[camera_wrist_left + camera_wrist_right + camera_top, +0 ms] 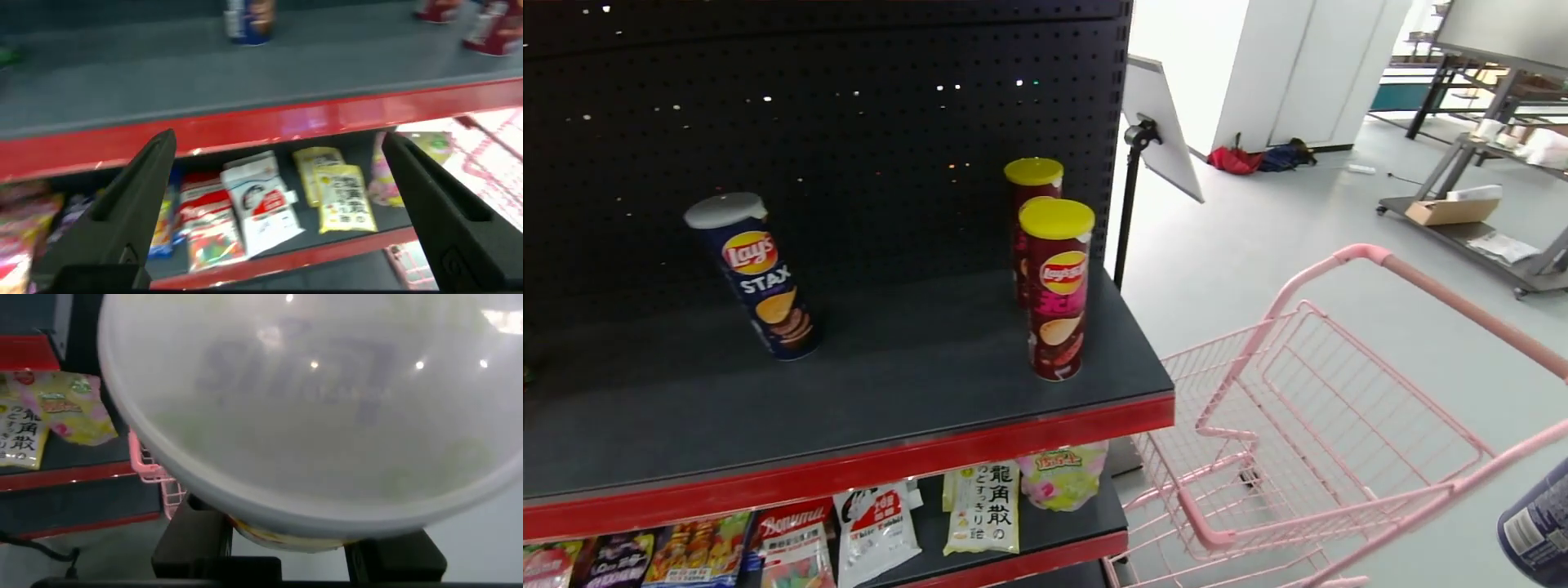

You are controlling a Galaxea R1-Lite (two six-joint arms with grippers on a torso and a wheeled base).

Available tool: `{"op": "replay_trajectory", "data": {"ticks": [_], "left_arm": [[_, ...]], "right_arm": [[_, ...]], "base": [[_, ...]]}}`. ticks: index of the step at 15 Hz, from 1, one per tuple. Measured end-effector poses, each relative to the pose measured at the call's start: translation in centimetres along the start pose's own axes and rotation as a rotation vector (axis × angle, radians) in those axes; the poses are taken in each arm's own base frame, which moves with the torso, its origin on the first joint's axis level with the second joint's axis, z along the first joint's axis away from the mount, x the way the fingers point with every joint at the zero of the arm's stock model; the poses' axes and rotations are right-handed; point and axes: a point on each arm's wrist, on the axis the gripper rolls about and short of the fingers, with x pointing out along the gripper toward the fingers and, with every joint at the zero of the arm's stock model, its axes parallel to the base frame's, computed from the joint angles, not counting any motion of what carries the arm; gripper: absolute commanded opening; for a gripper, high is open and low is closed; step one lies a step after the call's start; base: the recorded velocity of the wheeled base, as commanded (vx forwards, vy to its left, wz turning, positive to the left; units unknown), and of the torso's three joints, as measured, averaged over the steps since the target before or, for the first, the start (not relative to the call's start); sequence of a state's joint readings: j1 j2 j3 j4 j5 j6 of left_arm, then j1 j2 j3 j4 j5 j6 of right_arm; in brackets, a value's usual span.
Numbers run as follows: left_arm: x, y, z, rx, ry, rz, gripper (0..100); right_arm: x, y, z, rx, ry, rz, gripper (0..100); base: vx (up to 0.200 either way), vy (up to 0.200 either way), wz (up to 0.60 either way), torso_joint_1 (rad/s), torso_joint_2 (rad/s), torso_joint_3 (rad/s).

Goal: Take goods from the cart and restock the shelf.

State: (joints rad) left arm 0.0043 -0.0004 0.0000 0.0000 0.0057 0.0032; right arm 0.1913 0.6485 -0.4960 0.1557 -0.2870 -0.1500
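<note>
A blue chip can with a white lid stands tilted on the dark upper shelf at the left. Two maroon cans with yellow lids stand one behind the other near the shelf's right end. The pink wire cart is to the right of the shelf. Another blue can shows at the lower right corner beside the cart; its white lid is close to the right wrist camera, and my right gripper is partly shut on the can. My left gripper is open in front of the shelf's red edge, holding nothing.
Snack bags lie on the lower shelf under the red edge. A black pegboard backs the shelf. A stand with a white board is just right of the shelf. Metal racks stand far right across open floor.
</note>
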Motion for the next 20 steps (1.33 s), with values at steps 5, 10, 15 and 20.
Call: {"op": "replay_trajectory", "data": {"ticks": [5,10,15,20], "left_arm": [[0.0,0.0,0.0,0.000,0.000,0.000,100],[0.0,0.0,0.0,0.000,0.000,0.001,100],[0.0,0.0,0.0,0.001,0.000,-0.001,100],[0.0,0.0,0.0,0.000,0.000,0.000,100]], "right_arm": [[0.0,0.0,-0.2,0.001,-0.006,-0.001,0],[-0.9,0.0,-2.0,0.020,-0.033,0.007,0],[-2.7,0.0,-4.6,0.033,-0.116,0.033,0],[-3.3,-0.1,-5.3,0.052,-0.156,0.034,0]], "base": [[0.000,0.000,0.48,0.001,0.00,0.000],[0.000,0.080,0.00,0.000,0.00,0.002],[0.000,0.200,0.00,0.002,0.00,0.001],[0.000,0.200,0.00,0.000,0.00,0.000]]}}
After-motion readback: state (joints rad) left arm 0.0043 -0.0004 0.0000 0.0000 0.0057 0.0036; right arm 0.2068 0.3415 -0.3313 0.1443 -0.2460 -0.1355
